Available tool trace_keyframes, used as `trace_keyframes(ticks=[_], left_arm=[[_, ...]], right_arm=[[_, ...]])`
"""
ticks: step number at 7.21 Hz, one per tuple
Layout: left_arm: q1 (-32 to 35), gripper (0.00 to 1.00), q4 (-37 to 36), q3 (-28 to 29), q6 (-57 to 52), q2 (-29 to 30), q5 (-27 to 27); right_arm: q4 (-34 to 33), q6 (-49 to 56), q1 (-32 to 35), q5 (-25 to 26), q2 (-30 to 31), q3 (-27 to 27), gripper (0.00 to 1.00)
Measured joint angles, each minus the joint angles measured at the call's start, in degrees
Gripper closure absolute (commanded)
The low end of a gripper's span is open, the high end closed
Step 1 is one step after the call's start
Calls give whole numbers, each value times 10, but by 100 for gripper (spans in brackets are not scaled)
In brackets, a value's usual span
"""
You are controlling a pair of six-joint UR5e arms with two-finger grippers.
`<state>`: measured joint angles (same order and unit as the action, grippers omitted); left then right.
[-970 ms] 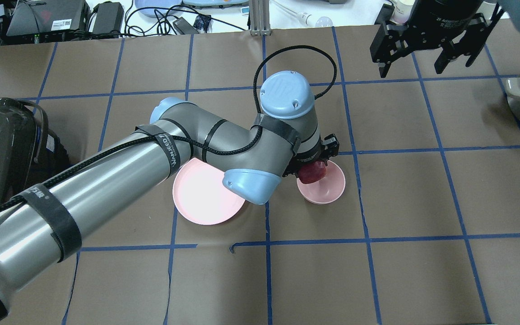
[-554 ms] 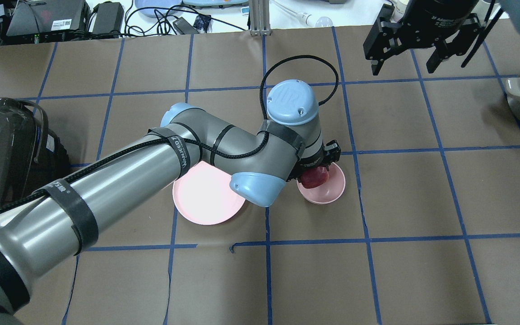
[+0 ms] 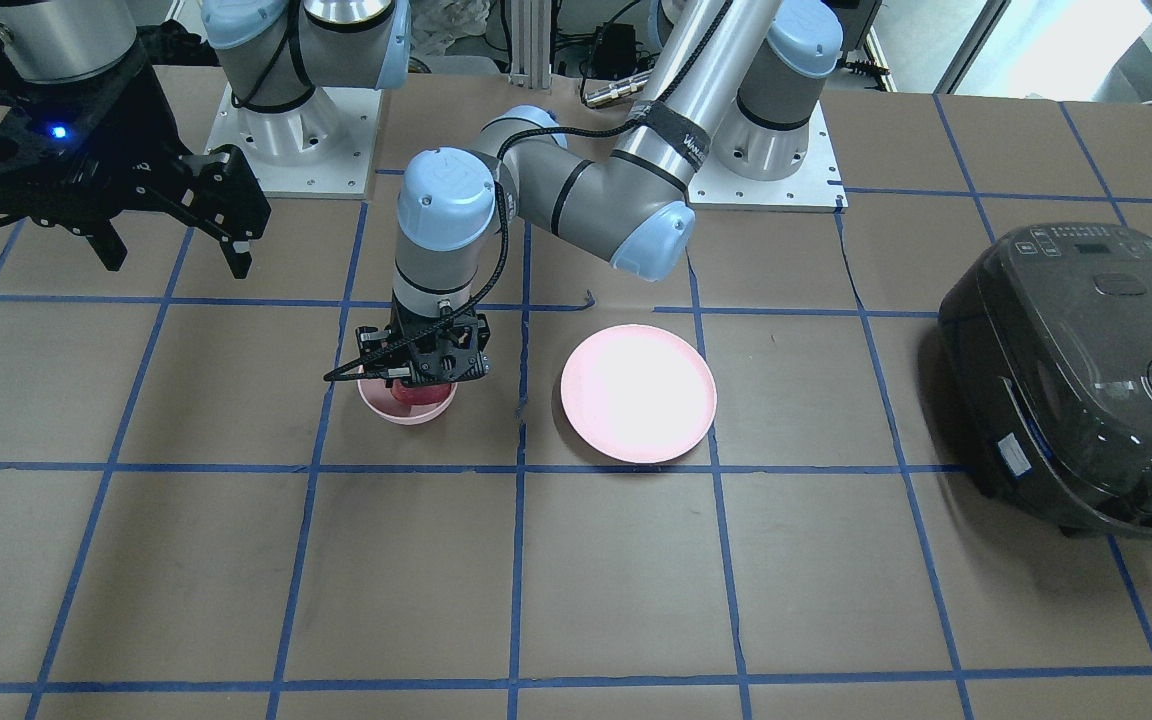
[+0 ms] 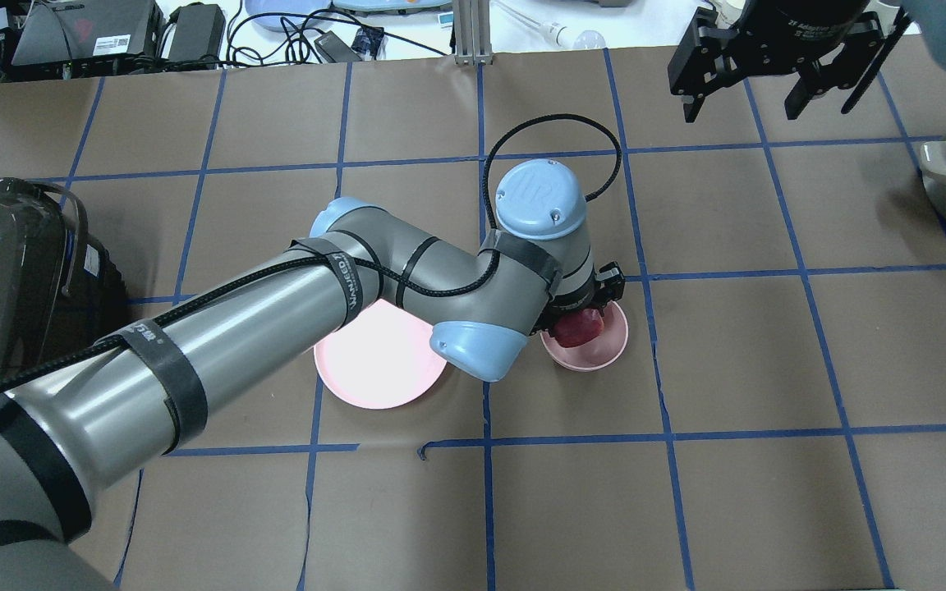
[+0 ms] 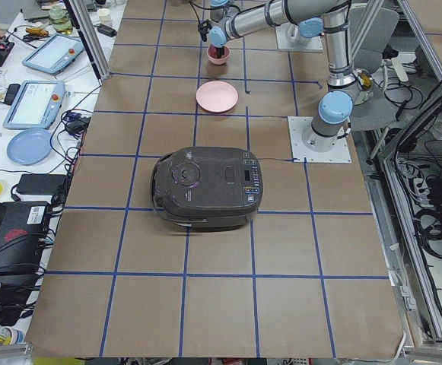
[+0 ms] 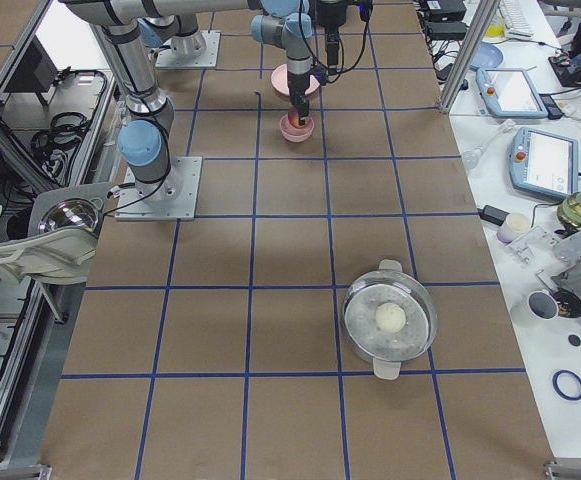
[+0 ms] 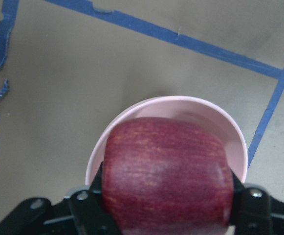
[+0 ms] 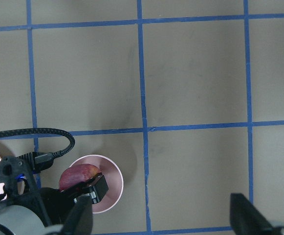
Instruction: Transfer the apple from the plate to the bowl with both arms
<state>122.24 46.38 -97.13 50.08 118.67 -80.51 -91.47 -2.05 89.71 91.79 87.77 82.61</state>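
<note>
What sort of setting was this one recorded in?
Most likely a robotics lab workcell rather than a kitchen: an industrial arm bolted to a base plate, a table papered brown with a blue tape grid, and a teach pendant on the side bench.

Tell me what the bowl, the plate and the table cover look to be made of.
Bowl: probably plastic or melamine, pale pink, smooth, thin even rim. Plate: likely the same; its surface is an even pink. Table cover: looks like matte brown paper, torn in places beside the blue tape lines.
</note>
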Motion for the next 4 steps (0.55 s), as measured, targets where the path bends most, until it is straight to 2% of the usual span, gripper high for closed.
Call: trace_keyframes(ticks=[4], left_arm=[[2, 0, -21, 12, 1, -6, 0]], right_arm=[[2, 1, 0, 5, 0, 0, 0]])
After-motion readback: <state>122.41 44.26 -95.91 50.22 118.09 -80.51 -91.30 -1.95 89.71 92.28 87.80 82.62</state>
